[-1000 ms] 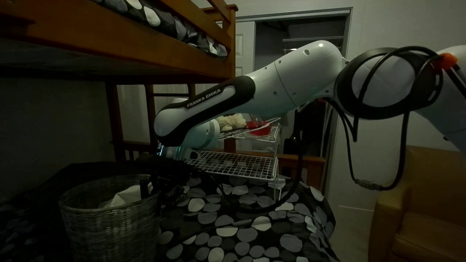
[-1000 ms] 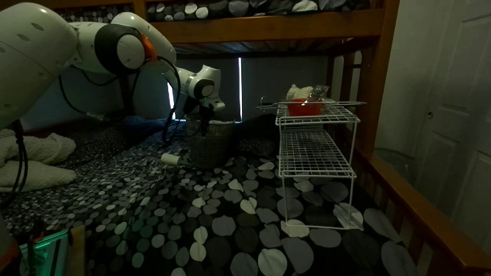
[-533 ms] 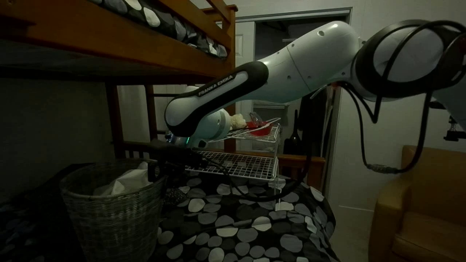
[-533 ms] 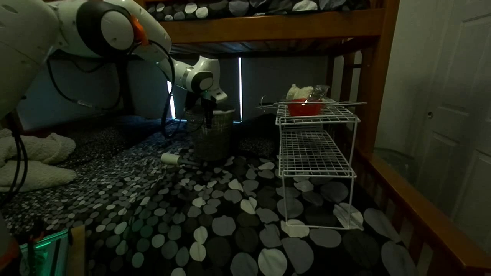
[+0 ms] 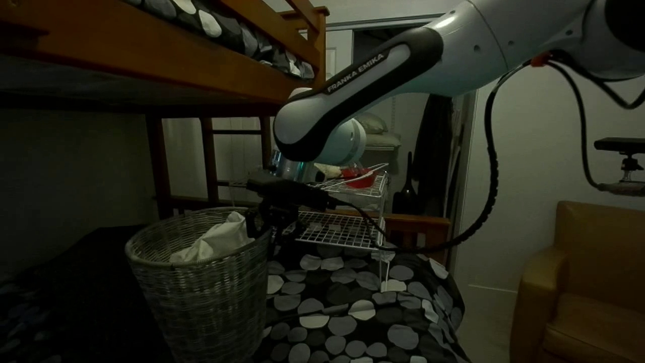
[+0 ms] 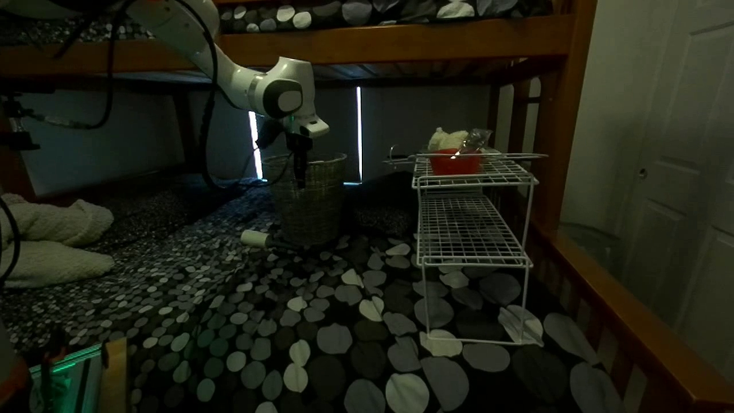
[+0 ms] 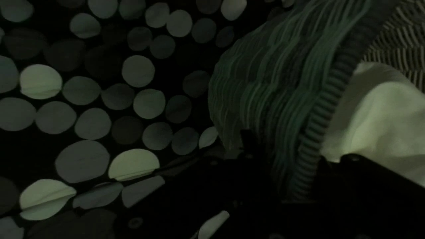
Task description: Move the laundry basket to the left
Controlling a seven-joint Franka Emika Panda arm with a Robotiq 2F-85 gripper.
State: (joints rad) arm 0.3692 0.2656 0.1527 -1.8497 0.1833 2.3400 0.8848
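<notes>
Basket (image 5: pixel 201 297): over the bed (image 6: pixel 321 312), near upright, white cloth (image 5: pixel 216 244) inside; can't tell if its base touches. Claw (image 7: pixel 294 151) clamped across the rim (image 7: pixel 327 103), a finger (image 7: pixel 355 160) on each side. Wire rack (image 6: pixel 476 264) stands apart from basket. Step, I'd judge: grasp made, leftward carry in hand. Next: hold tight, bring it left fairly level, set down, let go.

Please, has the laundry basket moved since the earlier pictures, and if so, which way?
Yes. In an exterior view, the laundry basket has shifted rightward and upward in the picture, judged against the tan armchair, which has kept its place.
</notes>
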